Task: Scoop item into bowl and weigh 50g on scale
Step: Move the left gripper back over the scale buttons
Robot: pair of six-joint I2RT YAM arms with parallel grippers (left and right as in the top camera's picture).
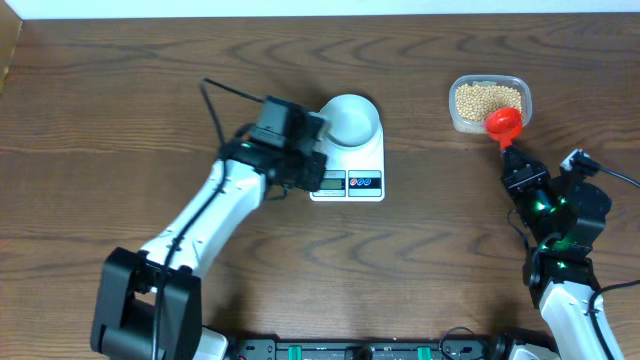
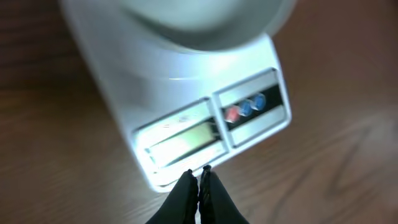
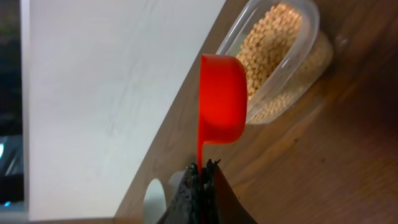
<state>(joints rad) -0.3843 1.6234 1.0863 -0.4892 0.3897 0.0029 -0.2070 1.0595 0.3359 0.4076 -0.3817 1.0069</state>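
Soybeans [image 1: 487, 98] are seen heaped in the clear plastic tub [image 1: 453, 110] at the far right of the counter [image 1: 120, 90]. None can be made out in the pale bowl [image 1: 350, 118], which is set on the far half of the white kitchen scale [image 1: 368, 160], well apart from the tub.

A red scoop [image 1: 504, 123] is held by its handle in the right gripper [image 3: 202, 169], whose jaws are closed tight on it. The cup is poised at the near rim of the tub. No beans are visible in it from overhead, and in the wrist view it is seen edge-on, so its contents cannot be judged.

The left gripper [image 2: 199, 182] is fully closed with nothing in it. Its tips are in the air over the left edge of the scale, beside the display [image 2: 183, 140] and to the left of the buttons [image 2: 245, 107]. The reading is too blurred to be made out.

The task is judged to be at its start: bowl and scale are arranged, while scooping, transfer and weighing out to the target are not yet done.
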